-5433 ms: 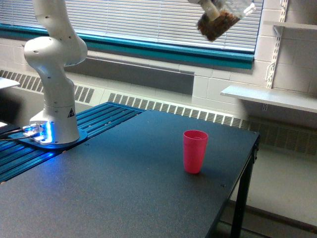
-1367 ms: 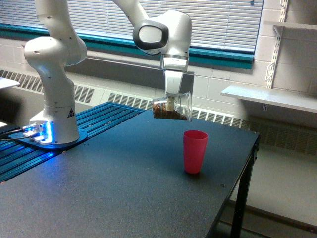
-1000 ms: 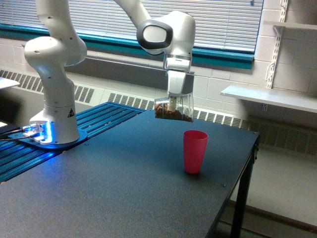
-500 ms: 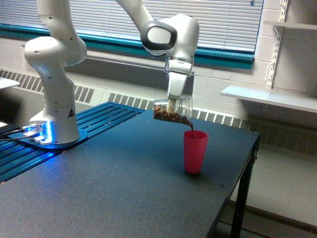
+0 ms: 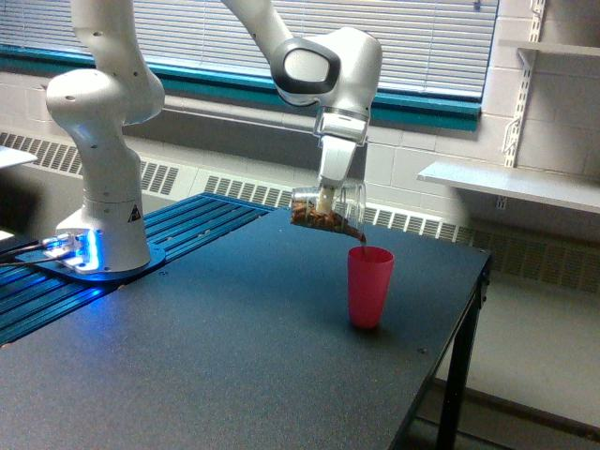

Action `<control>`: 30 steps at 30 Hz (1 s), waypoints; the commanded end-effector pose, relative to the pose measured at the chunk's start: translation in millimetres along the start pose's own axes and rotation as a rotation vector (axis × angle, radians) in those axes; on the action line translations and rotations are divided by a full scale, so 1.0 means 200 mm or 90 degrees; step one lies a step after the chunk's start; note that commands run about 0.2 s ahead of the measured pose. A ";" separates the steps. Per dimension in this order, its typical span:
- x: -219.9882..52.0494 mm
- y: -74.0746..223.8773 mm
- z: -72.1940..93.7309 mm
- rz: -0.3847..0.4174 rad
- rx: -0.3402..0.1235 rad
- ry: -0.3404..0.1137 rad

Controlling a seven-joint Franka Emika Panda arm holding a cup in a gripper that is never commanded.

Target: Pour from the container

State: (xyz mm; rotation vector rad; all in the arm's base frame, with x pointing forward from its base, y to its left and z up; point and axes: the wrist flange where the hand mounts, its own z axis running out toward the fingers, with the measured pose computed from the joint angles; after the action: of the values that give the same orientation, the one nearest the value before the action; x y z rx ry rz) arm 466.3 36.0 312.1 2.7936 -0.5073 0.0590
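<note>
The claw (image 5: 325, 199) grips the cup (image 5: 326, 208) by its side wall, tipped over the pink cup (image 5: 369, 286) on the worktop (image 5: 234, 356), brown grains spilling from its lip. Thin clear plastic looks light and easily crushed; a gentle mid-wall hold suits it.

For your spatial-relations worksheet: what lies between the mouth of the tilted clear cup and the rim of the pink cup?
In the exterior view, a short stream of brown granules runs from the clear cup down to the pink cup; nothing else lies there.
</note>
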 end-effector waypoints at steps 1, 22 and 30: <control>0.01 -0.03 -0.03 -0.002 -0.012 0.002; 0.02 -0.06 -0.03 -0.018 -0.040 -0.023; 0.03 -0.07 -0.03 -0.026 -0.049 -0.029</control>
State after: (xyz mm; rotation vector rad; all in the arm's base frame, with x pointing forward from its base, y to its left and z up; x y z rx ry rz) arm 474.1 43.6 312.5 2.7407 -0.4880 -0.0303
